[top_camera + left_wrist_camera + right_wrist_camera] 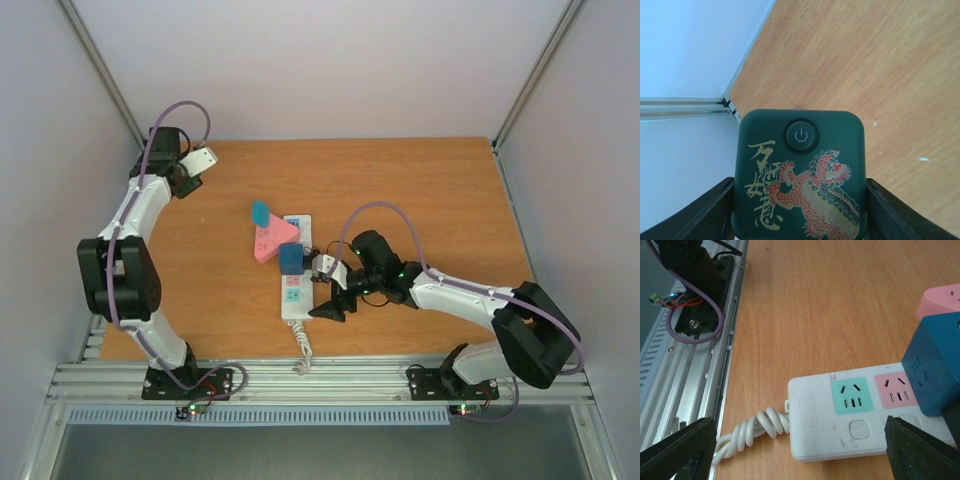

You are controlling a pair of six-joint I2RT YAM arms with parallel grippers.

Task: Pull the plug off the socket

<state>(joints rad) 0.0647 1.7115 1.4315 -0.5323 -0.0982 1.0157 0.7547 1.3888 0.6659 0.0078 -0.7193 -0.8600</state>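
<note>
Pinch blue plastic cube plug [935,365], probably light and rigid, by flat sides; seated in long white pastel-faced power strip [820,435] on wooden surface [420,190]. Right jaws spread open astride strip; left jaws clamping dark green square device [799,170].

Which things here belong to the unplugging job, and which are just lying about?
Job: power strip, blue cube plug on it, open right hand, green gadget in left hand.
Lying about: pink triangular block (plugged or not, unclear), blue teardrop piece.
</note>
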